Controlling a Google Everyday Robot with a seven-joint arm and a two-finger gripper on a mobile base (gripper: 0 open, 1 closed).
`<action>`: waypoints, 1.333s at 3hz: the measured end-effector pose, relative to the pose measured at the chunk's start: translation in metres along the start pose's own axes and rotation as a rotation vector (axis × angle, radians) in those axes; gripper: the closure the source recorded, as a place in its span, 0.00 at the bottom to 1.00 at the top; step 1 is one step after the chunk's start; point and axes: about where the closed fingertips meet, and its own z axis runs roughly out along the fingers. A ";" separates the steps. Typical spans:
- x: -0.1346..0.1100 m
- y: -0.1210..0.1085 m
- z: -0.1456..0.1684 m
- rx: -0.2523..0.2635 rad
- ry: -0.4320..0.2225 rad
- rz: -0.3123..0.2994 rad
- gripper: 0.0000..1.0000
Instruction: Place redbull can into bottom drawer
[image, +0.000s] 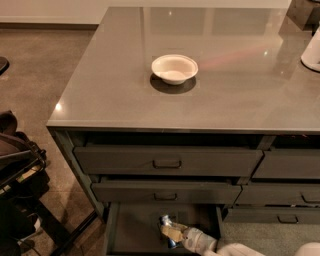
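The bottom drawer of the left column stands pulled open, its flat dark floor showing. My gripper reaches into it from the lower right on a white arm. The redbull can, silver-topped with blue, sits between the fingers inside the drawer, at its middle-right. I cannot tell whether the can rests on the drawer floor or hangs just above it.
A white bowl sits on the grey counter top. Two drawers with handles lie above the open one, the right column beside it. A white object is at the counter's right edge. Dark equipment stands on the floor at left.
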 end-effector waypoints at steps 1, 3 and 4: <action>0.000 0.000 0.000 0.000 0.000 0.000 0.58; 0.002 -0.004 0.000 0.030 0.015 -0.006 0.12; 0.002 -0.004 0.000 0.030 0.016 -0.006 0.00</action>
